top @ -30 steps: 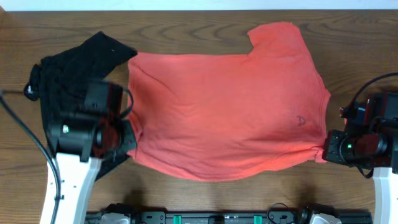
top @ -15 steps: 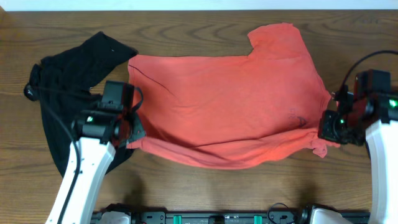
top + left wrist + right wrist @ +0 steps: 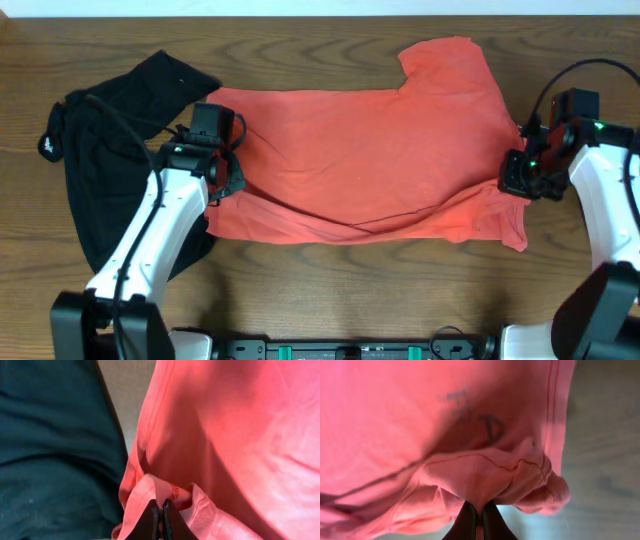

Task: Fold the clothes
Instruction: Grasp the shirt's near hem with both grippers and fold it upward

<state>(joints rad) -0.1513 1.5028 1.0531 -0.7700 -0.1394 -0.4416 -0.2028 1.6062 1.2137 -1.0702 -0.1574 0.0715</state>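
While the coral-red T-shirt lies spread on the wooden bench, I see my left end effector clenched on its left edge and my right end effector clenched on the bunched right edge. A black shirt lies just beside, partly under my left arm.

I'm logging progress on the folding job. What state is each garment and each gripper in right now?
coral-red T-shirt: spread out, near edge raised and bunched at both ends, fold not yet laid down.
black shirt: unfolded, rumpled, lying by the T-shirt's left end.
left gripper: shut, pinching the T-shirt's edge.
right gripper: shut, pinching the T-shirt's edge.
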